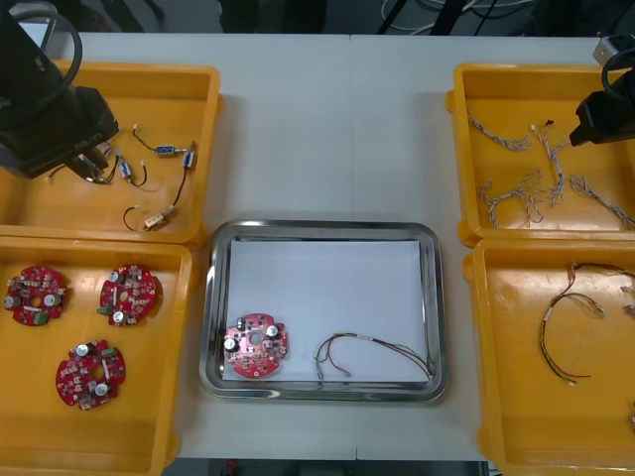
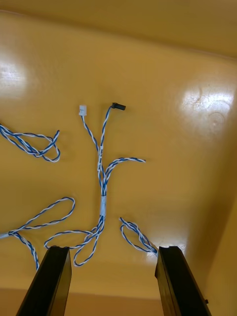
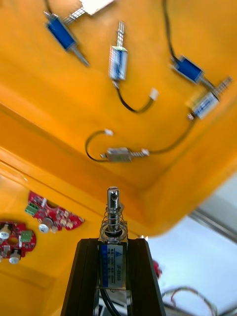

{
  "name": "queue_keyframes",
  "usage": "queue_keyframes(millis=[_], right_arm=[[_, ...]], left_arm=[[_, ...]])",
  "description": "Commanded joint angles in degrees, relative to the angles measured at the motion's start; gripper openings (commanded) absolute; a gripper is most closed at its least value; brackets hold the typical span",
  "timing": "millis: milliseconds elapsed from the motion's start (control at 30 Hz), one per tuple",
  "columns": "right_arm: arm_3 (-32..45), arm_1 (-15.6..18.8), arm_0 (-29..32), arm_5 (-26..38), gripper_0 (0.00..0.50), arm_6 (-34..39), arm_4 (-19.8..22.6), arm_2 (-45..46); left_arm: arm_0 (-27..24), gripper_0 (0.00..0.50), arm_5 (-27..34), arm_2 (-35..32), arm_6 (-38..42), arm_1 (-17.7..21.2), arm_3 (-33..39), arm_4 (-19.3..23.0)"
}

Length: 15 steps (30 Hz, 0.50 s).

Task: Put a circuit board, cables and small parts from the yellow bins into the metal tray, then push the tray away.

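Note:
My left gripper (image 3: 112, 245) is shut on a small metal part (image 3: 113, 259) with a blue label and a spring-loaded pin. It hangs above the far left yellow bin (image 1: 40, 213), where more small metal parts (image 3: 118, 61) lie with short black leads. In the front view the left gripper (image 1: 91, 159) is at that bin's left side. My right gripper (image 2: 116, 276) stands open over the far right bin (image 1: 466, 99), just above twisted blue and white cables (image 2: 101, 168). The metal tray (image 1: 437, 297) holds a round red circuit board (image 1: 256, 347) and a red and yellow cable (image 1: 372, 352).
The near left bin (image 1: 159, 416) holds three red circuit boards (image 1: 129, 295). The near right bin (image 1: 516, 416) holds red and yellow cables (image 1: 566, 327). Bare table lies beyond the tray, between the two far bins.

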State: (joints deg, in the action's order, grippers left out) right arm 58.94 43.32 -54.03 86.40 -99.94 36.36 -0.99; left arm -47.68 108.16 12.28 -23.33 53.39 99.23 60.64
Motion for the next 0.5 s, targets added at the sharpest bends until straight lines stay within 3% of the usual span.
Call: queue_keyframes(millis=[33, 333, 500], right_arm=[[-4.01, 0.89, -5.65, -0.62, 0.5, -1.04, -0.06, 1.7], [-7.35, -0.78, -7.49, -1.93, 0.5, -1.04, -1.02, 1.52], [-10.6, -1.75, -8.46, -2.99, 0.5, -1.04, -1.46, 1.52]], left_arm=[[-2.33, 0.0, 1.53, -1.12, 1.27, -0.92, 6.86, 2.73], [-2.33, 0.0, 0.91, 4.86, 3.82, -5.49, 15.74, 1.49], [-2.33, 0.0, -0.93, 10.49, 4.96, -9.09, 18.9, -2.28]])
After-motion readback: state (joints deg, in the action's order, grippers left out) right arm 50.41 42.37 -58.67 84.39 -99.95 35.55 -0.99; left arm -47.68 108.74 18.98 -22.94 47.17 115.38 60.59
